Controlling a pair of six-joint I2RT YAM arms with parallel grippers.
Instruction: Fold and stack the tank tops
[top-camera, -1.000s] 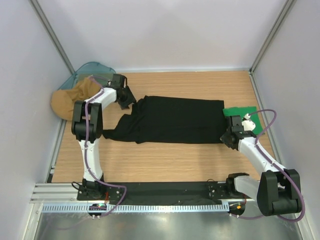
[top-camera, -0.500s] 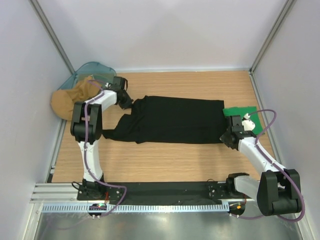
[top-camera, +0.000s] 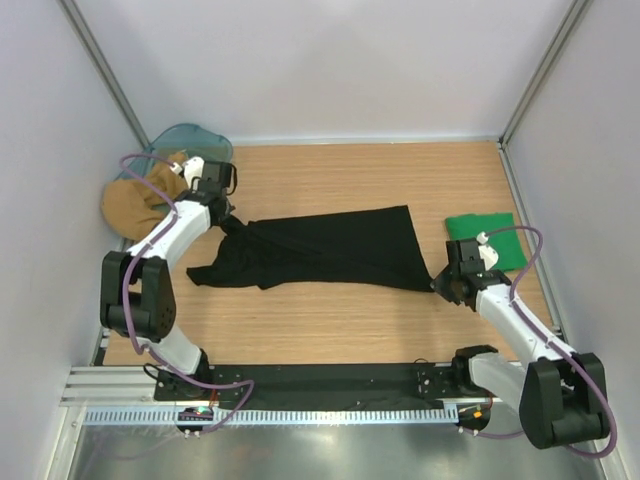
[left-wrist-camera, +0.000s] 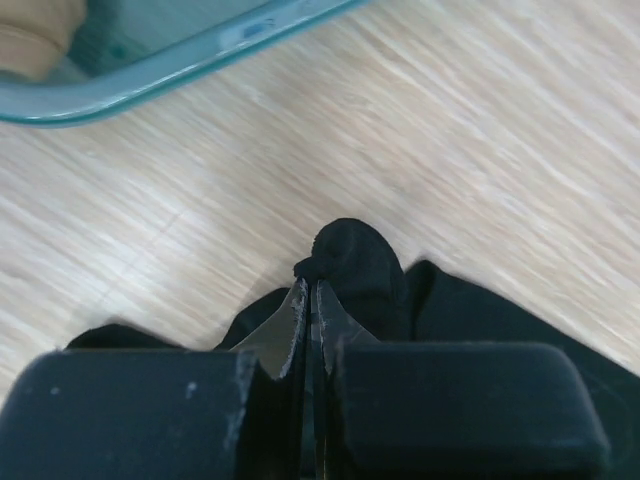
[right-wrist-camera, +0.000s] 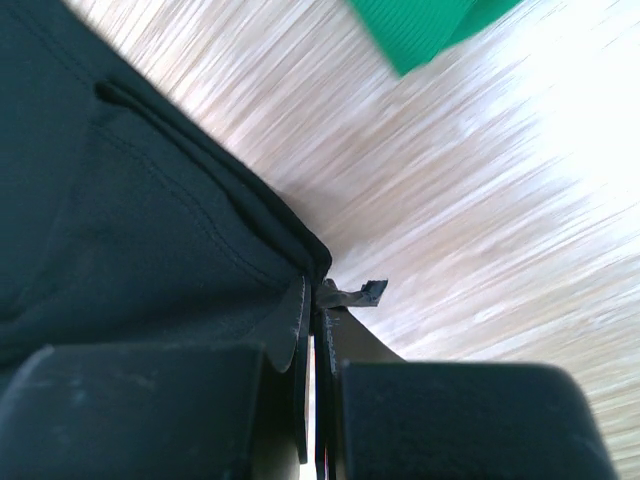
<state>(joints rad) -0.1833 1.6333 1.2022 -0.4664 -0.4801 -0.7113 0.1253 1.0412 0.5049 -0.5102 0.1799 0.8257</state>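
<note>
Pinching black tank top (top-camera: 320, 252) ends: left gripper (left-wrist-camera: 308, 292), right gripper (right-wrist-camera: 314, 290), seen in wrist views. Only overhead showed whole green tank top (top-camera: 483, 240), seemingly folded, nearby.

black top (top-camera: 330, 250), green top (top-camera: 485, 240) on table (top-camera: 340, 180)

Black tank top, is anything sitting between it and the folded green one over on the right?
Nothing visible. Only bare table separates the black tank top from the green tank top. The right gripper, shut on its near right corner, sits beside that gap.
</note>
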